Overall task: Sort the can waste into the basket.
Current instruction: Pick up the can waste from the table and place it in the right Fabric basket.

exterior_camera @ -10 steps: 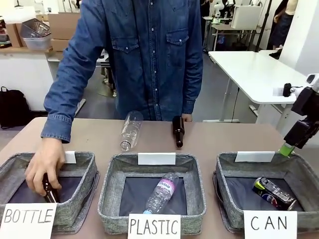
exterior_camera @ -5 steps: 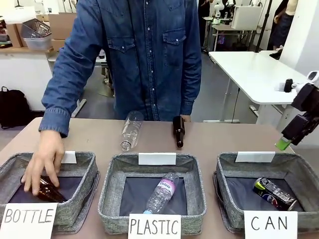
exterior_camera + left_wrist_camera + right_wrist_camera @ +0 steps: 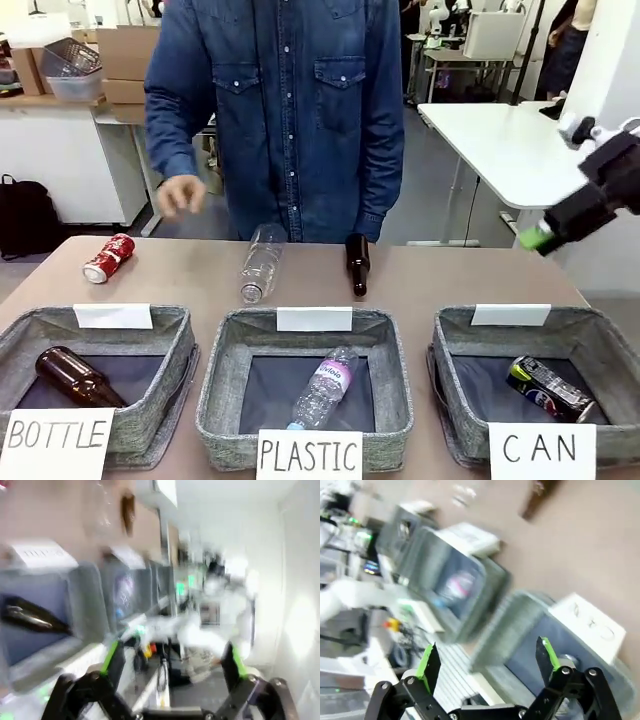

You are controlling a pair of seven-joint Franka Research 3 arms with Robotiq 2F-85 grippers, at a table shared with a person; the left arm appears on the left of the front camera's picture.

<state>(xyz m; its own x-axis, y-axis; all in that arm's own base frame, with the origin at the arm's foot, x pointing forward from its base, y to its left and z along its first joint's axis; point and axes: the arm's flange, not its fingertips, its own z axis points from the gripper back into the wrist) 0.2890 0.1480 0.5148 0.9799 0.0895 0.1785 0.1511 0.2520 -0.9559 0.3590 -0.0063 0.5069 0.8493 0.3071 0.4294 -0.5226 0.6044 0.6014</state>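
Red crushed can [image 3: 108, 258] lies on the worktop [image 3: 450, 280], well left of the CAN basket [image 3: 447, 360]. The black can [image 3: 549, 389] sits inside the basket, and my right gripper [image 3: 538, 238] hangs above its far rim. Left wrist: my left gripper [image 3: 174, 652] stands spread, empty. Right wrist: right gripper spread, empty.

Crushed red can [image 3: 108, 258] lies on table [image 3: 450, 280], far left, behind BOTTLE basket [image 3: 150, 425]. Black can [image 3: 548, 388] lies inside CAN basket [image 3: 452, 330], near right. Right gripper [image 3: 540, 237] hangs above table's far right edge. Person's hand [image 3: 181, 195] is in the air beyond the red can.
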